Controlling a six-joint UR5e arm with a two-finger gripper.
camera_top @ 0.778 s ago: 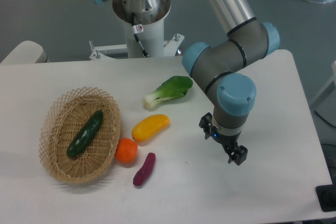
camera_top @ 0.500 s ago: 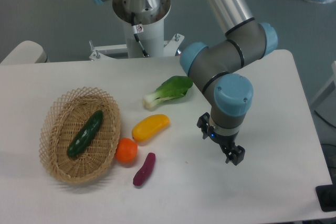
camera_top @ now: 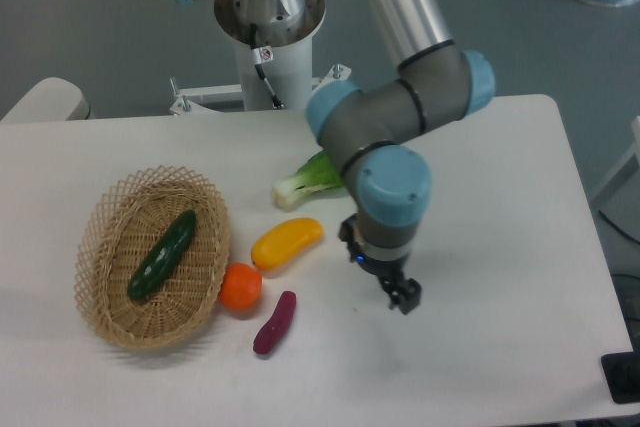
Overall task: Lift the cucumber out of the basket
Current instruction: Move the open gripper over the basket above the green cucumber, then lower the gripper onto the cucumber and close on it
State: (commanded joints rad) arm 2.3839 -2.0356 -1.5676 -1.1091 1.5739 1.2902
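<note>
Cucumber (camera_top: 162, 255) lies diagonally inside the basket (camera_top: 110, 319) at left of frame, on the table (camera_top: 500, 347). Tool (camera_top: 403, 297) hangs right of centre above bare table, w/ nothing in it; can't tell how far open. Yellow vegetable (camera_top: 287, 242), orange (camera_top: 241, 286) & purple sweet potato (camera_top: 274, 323) sit btwn basket & tool. Bok choy (camera_top: 303, 180) is partly behind the arm.

White table (camera_top: 500, 247) with basket (camera_top: 105, 292), produce
</note>
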